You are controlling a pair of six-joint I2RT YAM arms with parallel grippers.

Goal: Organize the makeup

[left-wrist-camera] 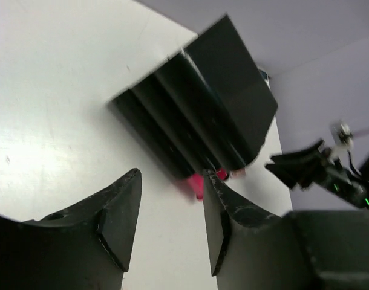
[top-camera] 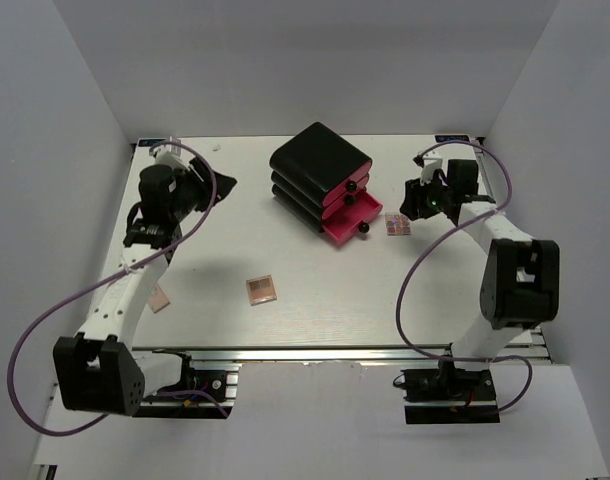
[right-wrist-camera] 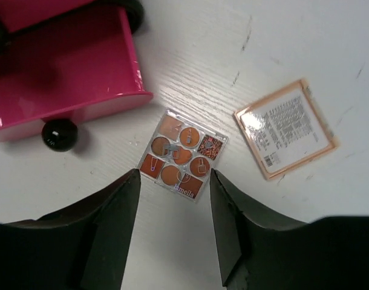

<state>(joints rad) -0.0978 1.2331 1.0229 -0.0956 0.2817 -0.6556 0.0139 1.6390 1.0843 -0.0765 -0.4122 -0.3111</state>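
**Item 1: face-up palette**. It lies flat on the table, just in front of the open pink drawer of the drawer box, near that drawer's knob.
**Item 2: label-up palette**. It lies back side up, just beyond item 1 and farther from the drawer box.
**Item 3: third palette**. It sits alone, well apart from the drawer box on its near left.

**Handling (judged):** The palettes look light, stiff and thin, with a slick clear lid and pressed powder that would likely crack if dropped. Pinch item 1 across two opposite edges, never on the lid face. Because it lies flush on the table, you must bring the fingertips right down to the surface.

**Right gripper**: wide apart and holding nothing, it hangs over item 1 with a finger on either side.
**Left gripper**: it is spread and empty, well to the left of the drawer box and aimed towards it.
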